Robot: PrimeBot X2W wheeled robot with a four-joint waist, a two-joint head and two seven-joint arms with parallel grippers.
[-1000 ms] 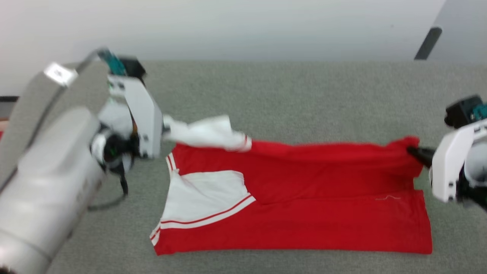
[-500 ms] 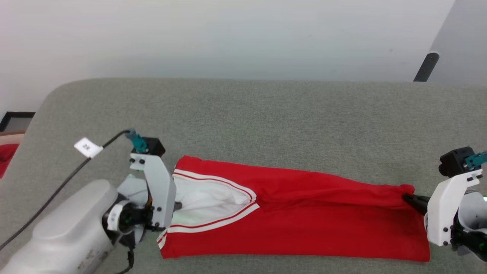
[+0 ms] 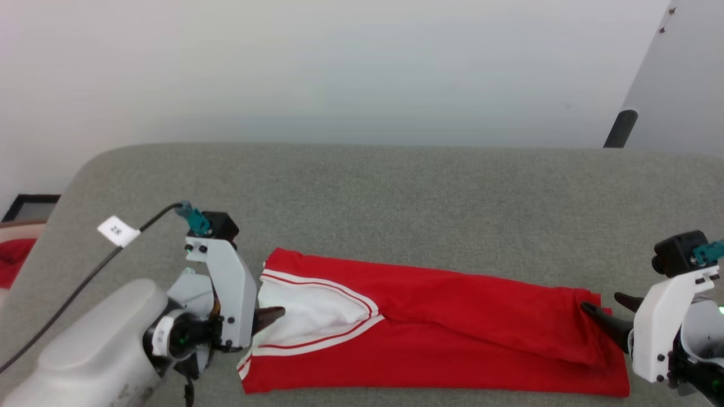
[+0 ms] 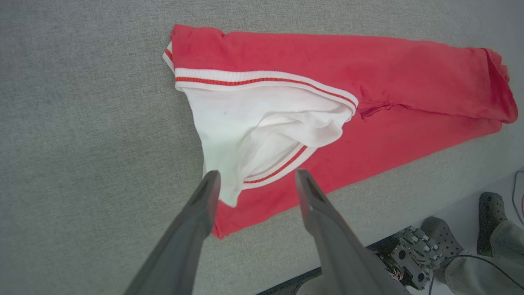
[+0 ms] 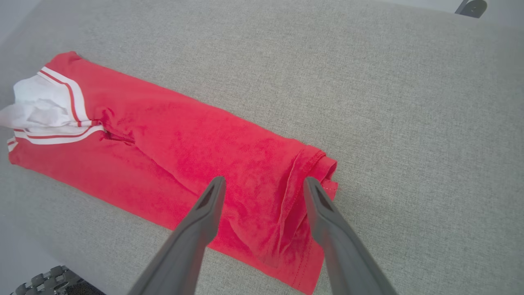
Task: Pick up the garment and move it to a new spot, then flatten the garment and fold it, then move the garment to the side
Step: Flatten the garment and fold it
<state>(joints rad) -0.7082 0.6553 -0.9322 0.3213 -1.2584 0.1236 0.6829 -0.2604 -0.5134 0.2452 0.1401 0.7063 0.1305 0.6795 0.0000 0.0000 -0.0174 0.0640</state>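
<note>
Tabletop comes largest: one broad surface covered in grey woven cloth (image 3: 396, 186), with a rounded far-left corner. On it lies one garment, a red jersey-style T-shirt with white short sleeves (image 3: 452, 333). It is folded lengthwise into a long narrow strip that runs left to right across the near part of the table, close to the front edge. Its left end shows crumpled white sleeve fabric (image 4: 262, 123) bordered by two bands of white-and-red striped trim. Its right end is plain red, with a stitched hem that is slightly rumpled and turned over.

Two grippers are present, one at each end of the strip. The left gripper (image 4: 257, 175) has its two dark fingers spread apart and grips nothing. The pointed corner of the white sleeve lies between them, just beside one finger. The right gripper (image 5: 264, 180) is likewise spread wide and empty, poised over the hem end.

One black cable with a single white paper tag (image 3: 117, 230) runs to the left wrist. Two perforated clog-style shoes (image 4: 440, 241) of a person stand on the floor beyond the table's edge. One small plain red cloth lump (image 3: 14, 257) sits at the far left.
</note>
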